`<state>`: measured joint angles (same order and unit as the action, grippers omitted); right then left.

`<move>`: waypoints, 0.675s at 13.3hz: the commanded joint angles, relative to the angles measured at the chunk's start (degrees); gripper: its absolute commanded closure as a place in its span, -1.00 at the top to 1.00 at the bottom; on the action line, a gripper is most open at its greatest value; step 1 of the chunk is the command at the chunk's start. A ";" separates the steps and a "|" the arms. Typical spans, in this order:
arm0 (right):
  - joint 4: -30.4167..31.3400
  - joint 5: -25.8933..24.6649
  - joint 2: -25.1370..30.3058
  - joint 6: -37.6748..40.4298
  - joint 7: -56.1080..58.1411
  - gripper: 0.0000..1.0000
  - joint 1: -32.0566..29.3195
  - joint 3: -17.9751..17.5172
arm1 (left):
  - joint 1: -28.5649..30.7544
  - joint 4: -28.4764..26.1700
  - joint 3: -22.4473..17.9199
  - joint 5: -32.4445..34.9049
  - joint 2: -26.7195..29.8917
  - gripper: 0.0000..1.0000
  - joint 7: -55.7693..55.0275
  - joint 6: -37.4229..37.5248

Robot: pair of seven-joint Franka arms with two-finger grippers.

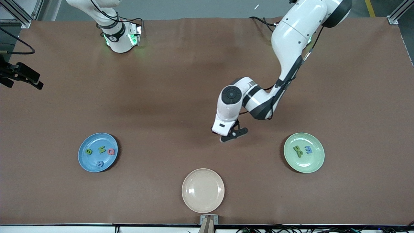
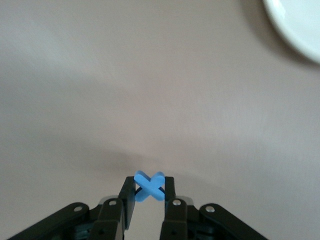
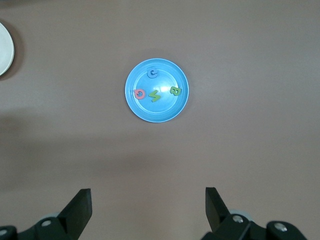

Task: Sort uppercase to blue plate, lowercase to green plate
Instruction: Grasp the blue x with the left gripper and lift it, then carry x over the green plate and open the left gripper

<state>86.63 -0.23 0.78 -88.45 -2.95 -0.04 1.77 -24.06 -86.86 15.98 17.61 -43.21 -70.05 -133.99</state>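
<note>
The blue plate (image 1: 93,142) holds the uppercase letters: green B (image 1: 88,151), green N (image 1: 102,149), pinkish-red Q (image 1: 111,151) and a blue C-like letter (image 1: 100,164). The pale green plate (image 1: 307,163) holds a green n/u (image 1: 296,148), a green p (image 1: 300,153) and a blue m (image 1: 308,149). My left gripper (image 1: 233,136) is shut on the blue x (image 2: 149,186), low over bare table between the two plates. My right gripper (image 3: 148,210) is open and empty, high up, looking down on the blue plate (image 3: 165,110); it is at the left edge of the front view.
An empty beige plate (image 1: 203,190) sits near the table's front edge, between the other two plates. A pale plate's rim (image 2: 300,25) shows in the left wrist view. The beige plate's edge (image 3: 4,50) shows in the right wrist view.
</note>
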 commanded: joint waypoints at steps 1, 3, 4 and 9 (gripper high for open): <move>-0.32 -0.56 -0.34 0.13 -0.65 1.00 -0.58 -0.37 | 3.22 -1.12 0.10 1.47 3.30 -0.97 0.78 1.45; -0.49 -0.56 -0.34 0.56 -0.57 1.00 -0.49 -0.36 | 6.03 -1.21 0.10 1.64 4.27 -0.97 2.36 1.63; -0.32 -0.56 -0.25 0.82 -0.57 1.00 -0.49 -0.36 | 7.00 -1.12 0.01 1.64 4.27 -0.97 3.77 2.33; 0.56 -0.56 -0.34 0.83 -0.65 1.00 -0.49 -0.36 | 12.71 -0.95 -0.25 4.18 4.54 -0.97 9.75 2.33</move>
<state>86.79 -0.26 0.23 -87.71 -2.95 -0.04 1.80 -13.20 -86.91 15.51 19.35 -40.08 -61.96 -132.42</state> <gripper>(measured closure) 0.000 0.727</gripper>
